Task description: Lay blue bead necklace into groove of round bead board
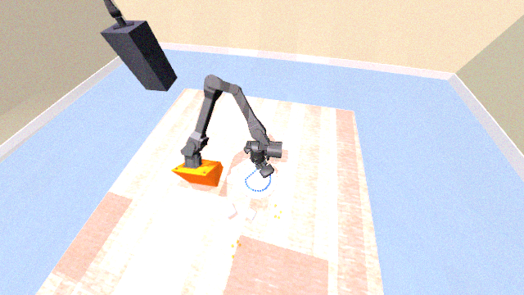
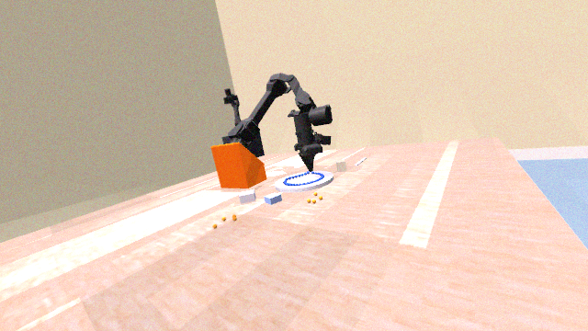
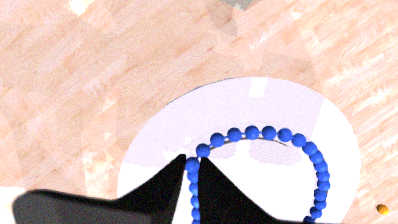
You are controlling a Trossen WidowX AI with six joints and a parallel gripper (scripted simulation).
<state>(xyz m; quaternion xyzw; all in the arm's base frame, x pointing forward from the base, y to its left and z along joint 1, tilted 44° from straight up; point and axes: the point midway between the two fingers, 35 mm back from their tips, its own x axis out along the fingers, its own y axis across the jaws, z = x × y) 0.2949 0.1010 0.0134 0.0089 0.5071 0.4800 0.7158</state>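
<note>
While the gripper (image 1: 267,172) (image 2: 310,171) (image 3: 192,161) pinches it, the necklace (image 1: 258,191) (image 2: 303,185) (image 3: 268,132) overlies the board (image 1: 239,183) (image 2: 299,188) (image 3: 225,105).

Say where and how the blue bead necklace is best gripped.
I'd pinch one bead at the sharp bend of the blue bead necklace, from above, fingers either side of the strand. It lies low on the round bead board, leaving the top exposed; round beads should offer the fingers more than the thin links. The gripper has a bead there between its fingertips.

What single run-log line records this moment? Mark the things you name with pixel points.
claw (image 1: 262,167) (image 2: 310,171) (image 3: 192,161): shut on blue bead necklace (image 1: 258,191) (image 2: 300,185) (image 3: 268,133) | necklace: looped over round bead board (image 1: 259,181) (image 2: 299,188) (image 3: 240,100) | full seating in groove: unclear
</note>
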